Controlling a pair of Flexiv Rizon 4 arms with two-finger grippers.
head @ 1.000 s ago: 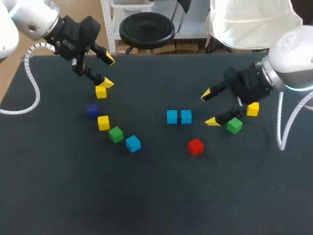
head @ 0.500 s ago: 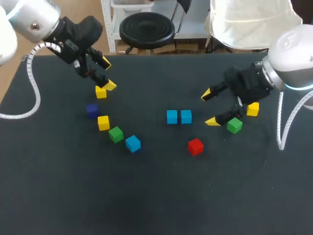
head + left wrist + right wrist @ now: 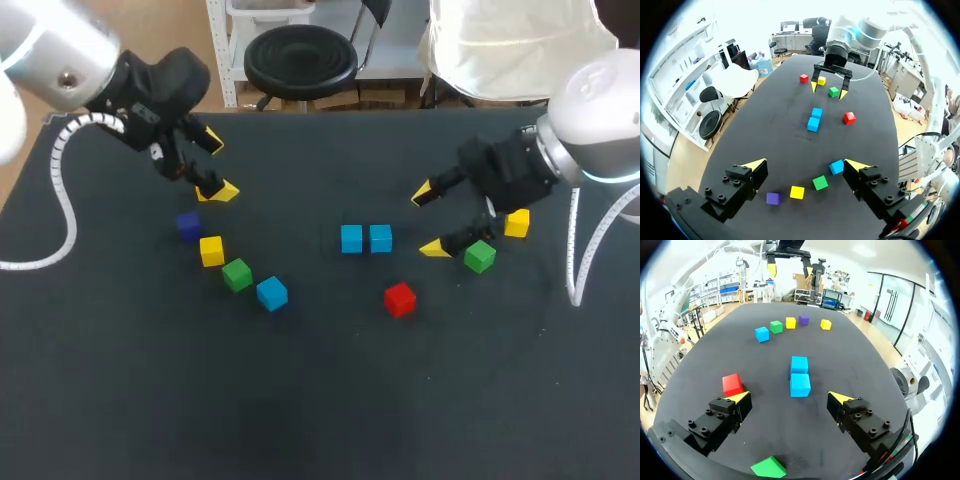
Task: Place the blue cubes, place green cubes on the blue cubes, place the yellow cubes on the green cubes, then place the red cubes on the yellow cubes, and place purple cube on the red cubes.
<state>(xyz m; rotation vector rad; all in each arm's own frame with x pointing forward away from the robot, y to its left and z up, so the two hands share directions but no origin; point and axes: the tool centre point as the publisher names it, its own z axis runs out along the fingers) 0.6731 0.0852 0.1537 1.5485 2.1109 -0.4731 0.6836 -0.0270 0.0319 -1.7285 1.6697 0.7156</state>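
Two blue cubes [image 3: 366,238] sit side by side mid-table, also ahead of my right gripper [image 3: 790,397] as blue cubes [image 3: 800,375]. My right gripper [image 3: 428,221] hangs open and empty just right of them. A green cube [image 3: 480,256] and a yellow cube [image 3: 517,223] lie by it, and a red cube [image 3: 400,299] lies nearer the front. At the left lie a purple cube [image 3: 189,224], yellow cube [image 3: 211,250], green cube [image 3: 237,274] and blue cube [image 3: 272,293] in a row. My left gripper [image 3: 216,165] hangs open above that row's far end, holding nothing.
Another yellow cube [image 3: 825,324] lies beyond the purple cube [image 3: 803,319], under my left gripper [image 3: 806,164]; the head view hides it. A second red cube [image 3: 804,78] lies past the right gripper [image 3: 829,89]. The table's front half is bare dark cloth.
My left gripper has moved toward the front, now covering the far yellow cube in the head view. The right arm and the cubes have not moved.
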